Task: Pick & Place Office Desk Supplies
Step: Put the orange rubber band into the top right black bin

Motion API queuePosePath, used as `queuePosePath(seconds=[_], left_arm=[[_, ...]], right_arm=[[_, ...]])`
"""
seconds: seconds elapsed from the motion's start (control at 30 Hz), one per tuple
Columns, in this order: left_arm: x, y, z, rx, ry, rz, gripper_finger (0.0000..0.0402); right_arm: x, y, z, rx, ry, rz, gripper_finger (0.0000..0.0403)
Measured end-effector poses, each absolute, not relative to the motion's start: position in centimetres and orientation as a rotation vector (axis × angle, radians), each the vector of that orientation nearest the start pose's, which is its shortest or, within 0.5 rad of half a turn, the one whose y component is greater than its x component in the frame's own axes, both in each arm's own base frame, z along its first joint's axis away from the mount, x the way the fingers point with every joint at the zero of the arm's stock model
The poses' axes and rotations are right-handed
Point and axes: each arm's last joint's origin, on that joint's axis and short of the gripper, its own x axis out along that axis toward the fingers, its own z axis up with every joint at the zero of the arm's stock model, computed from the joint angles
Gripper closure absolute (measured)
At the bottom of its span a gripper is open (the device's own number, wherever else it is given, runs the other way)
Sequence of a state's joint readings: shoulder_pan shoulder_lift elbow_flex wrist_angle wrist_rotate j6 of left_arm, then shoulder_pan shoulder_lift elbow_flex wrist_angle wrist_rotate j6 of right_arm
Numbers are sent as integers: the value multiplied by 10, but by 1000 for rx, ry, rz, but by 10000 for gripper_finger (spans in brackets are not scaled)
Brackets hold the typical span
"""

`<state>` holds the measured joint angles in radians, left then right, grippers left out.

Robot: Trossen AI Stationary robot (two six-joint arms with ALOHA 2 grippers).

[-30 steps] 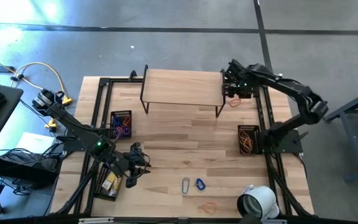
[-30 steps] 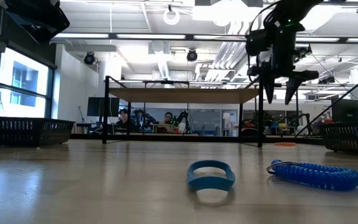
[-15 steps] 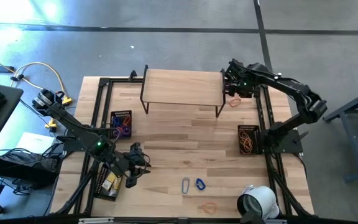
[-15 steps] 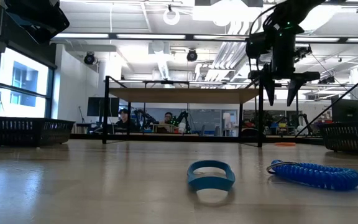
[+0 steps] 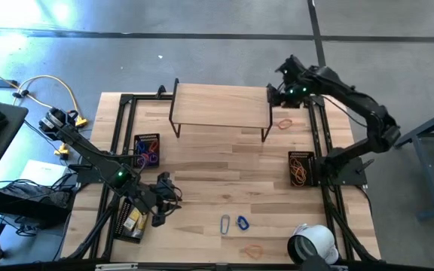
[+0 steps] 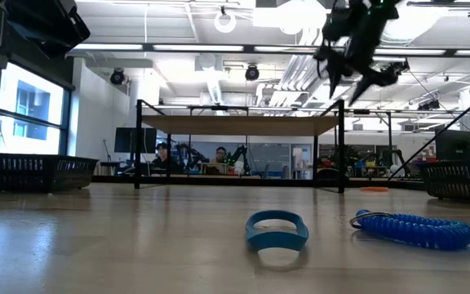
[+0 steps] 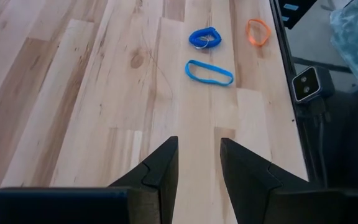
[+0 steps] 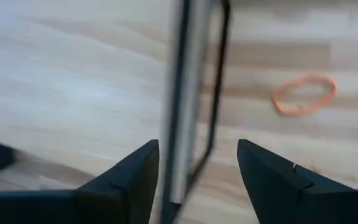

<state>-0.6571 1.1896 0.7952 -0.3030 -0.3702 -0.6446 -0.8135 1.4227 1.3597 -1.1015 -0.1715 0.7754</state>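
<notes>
My right gripper (image 5: 279, 95) hangs open and high above the table's far right part, beside the wooden shelf's right end (image 5: 266, 113); in the low view it shows tipped (image 6: 346, 82). A thin orange band (image 5: 285, 123) lies flat on the table below it, also seen in the right wrist view (image 8: 304, 94). My left gripper (image 5: 175, 197) waits open over the near left part. Ahead of it lie a blue oval loop (image 7: 209, 72), a blue coil (image 7: 204, 38) and another orange band (image 7: 258, 31).
A wooden shelf on black legs (image 5: 221, 105) spans the far middle. Black mesh baskets stand at left (image 5: 147, 149), near left (image 5: 132, 218) and right (image 5: 301, 167). A large white open container lies on its side at the near right. Black rails run along both sides.
My right gripper has risen from well above the table by the orange band, moved toward the far edge and tipped over. It stays open. The band lies where it was.
</notes>
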Motion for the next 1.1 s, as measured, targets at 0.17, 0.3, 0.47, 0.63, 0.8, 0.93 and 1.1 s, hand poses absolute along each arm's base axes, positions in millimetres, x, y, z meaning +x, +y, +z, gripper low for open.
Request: queuePosePath(seconds=[0.17,0.3,0.47,0.63,0.8,0.93,1.1], left_arm=[[201,-136,247,-218,680,-61,287],[206,-125,246,-226,688,-9,287],[210,-107,241,-210,748,83,287],[214,-91,238,-193,785,153,287],[218,-78,243,-173,755,162,287],[219,-65,247,-185,748,172,287],[223,-49,249,-187,732,202,287]], right_arm=[[184,-199,360,1173,660,-950,196],[175,-209,379,1184,567,-965,196],[152,-227,392,1187,473,-991,196],[137,-246,403,1072,359,-945,196],[132,-268,412,943,221,-924,196],[138,-296,399,941,263,-900,196],[147,-326,374,935,472,-948,196]])
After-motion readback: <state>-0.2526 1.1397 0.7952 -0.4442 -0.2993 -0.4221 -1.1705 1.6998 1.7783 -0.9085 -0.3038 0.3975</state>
